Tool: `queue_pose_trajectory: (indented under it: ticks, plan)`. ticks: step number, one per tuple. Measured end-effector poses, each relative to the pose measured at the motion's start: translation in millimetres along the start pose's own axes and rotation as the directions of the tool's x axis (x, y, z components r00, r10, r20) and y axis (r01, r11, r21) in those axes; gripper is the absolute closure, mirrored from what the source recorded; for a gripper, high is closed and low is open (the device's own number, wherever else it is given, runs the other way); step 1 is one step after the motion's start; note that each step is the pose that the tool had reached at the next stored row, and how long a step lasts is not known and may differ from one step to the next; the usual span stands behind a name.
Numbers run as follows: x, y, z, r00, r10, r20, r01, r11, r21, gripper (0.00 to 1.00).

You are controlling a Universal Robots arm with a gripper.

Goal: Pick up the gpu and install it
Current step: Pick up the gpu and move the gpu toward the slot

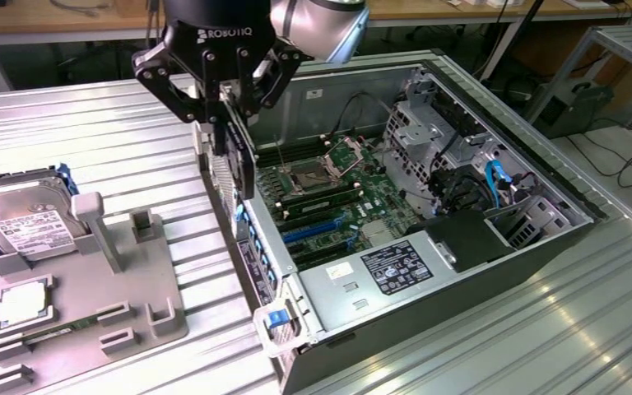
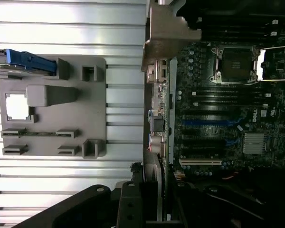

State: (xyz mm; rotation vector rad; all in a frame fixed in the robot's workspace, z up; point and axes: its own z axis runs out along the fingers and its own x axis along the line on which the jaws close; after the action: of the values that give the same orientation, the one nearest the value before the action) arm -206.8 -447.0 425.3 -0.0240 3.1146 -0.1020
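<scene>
The gpu (image 1: 231,169) hangs upright and edge-on from my gripper (image 1: 226,111), which is shut on its top edge. It hovers over the rear panel of the open computer case (image 1: 459,329), just outside the motherboard (image 1: 327,197). The wrist view looks down the gpu (image 2: 156,166) from my gripper (image 2: 152,190) to its silver end bracket (image 2: 168,33), which lies along the case wall beside the motherboard (image 2: 218,123). The expansion slots, blue (image 2: 209,122) and white (image 2: 199,162), lie bare beside the card.
A grey parts holder (image 1: 85,280) sits on the ribbed metal table at the exterior view's left, carrying a silver hard drive (image 1: 25,222) and a square CPU chip (image 1: 25,303). Inside the case are a drive cage, cables and a black shroud (image 1: 464,239).
</scene>
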Motion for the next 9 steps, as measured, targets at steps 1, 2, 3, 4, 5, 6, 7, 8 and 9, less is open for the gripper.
queue_pose_trajectory:
  ticks: [1,2,3,4,5,6,7,8,9]
  plan:
    - [-2.2,0.0,0.1,1.0000,0.000,0.0000,0.000,1.0000,0.0006,0.72]
    - [-4.9,-0.1,0.2,1.0000,0.000,-0.0001,0.000,1.0000,0.0013,0.72]
    - [-7.4,-0.1,0.3,1.0000,0.000,0.0000,0.000,1.0000,0.0019,0.72]
    - [-9.3,-0.1,0.4,1.0000,0.000,0.0000,0.000,1.0000,0.0024,0.72]
    - [-14.2,-0.2,0.6,1.0000,0.000,-0.0001,0.000,1.0000,0.0037,0.72]
    - [-16.5,-0.2,0.7,1.0000,0.000,-0.0001,0.000,1.0000,0.0042,0.72]
    - [-18.6,-0.3,0.7,1.0000,0.000,-0.0001,0.000,1.0000,0.0049,0.72]
    - [-22.0,-0.3,0.9,1.0000,0.000,-0.0001,0.000,1.0000,0.0060,0.72]
    - [-24.1,-0.3,1.0,1.0000,0.000,-0.0001,0.000,1.0000,0.0068,0.72]
